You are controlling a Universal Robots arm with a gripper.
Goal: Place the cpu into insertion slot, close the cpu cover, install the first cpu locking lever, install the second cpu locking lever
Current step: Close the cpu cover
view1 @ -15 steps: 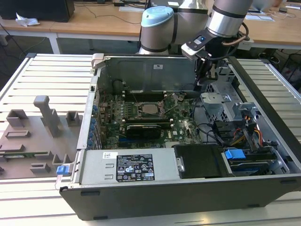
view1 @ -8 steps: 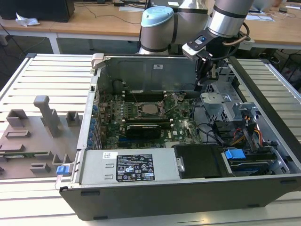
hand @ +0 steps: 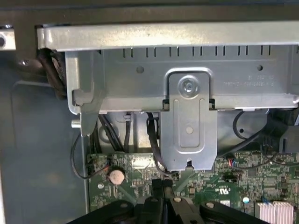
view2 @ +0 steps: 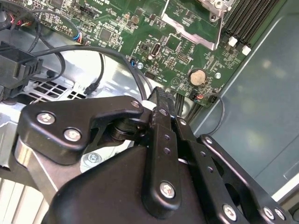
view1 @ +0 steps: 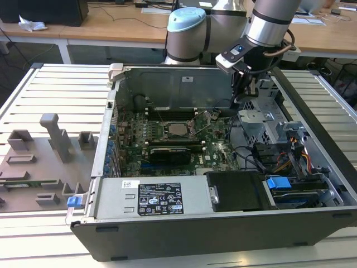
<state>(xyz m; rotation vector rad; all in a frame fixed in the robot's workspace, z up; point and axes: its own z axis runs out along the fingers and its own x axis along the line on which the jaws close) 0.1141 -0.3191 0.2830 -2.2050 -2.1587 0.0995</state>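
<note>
Cpu (view1: 178,129): lies flat at the socket, mid motherboard (view1: 216,156), centre of the exterior frame; full seating not resolvable. Judged light, rigid, with a slick metal top and delicate contacts underneath, so grip by opposite edges only and put no load on the lid. Tool (view1: 236,103): farther back, upper right of centre, over the board's far corner and well apart from the cpu. It is clenched with nothing in it.

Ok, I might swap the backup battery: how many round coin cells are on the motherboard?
1: a round silver coin cell near the edge of the green motherboard, close beyond the black fingers in both wrist views. Others may be hidden under cables.
</note>
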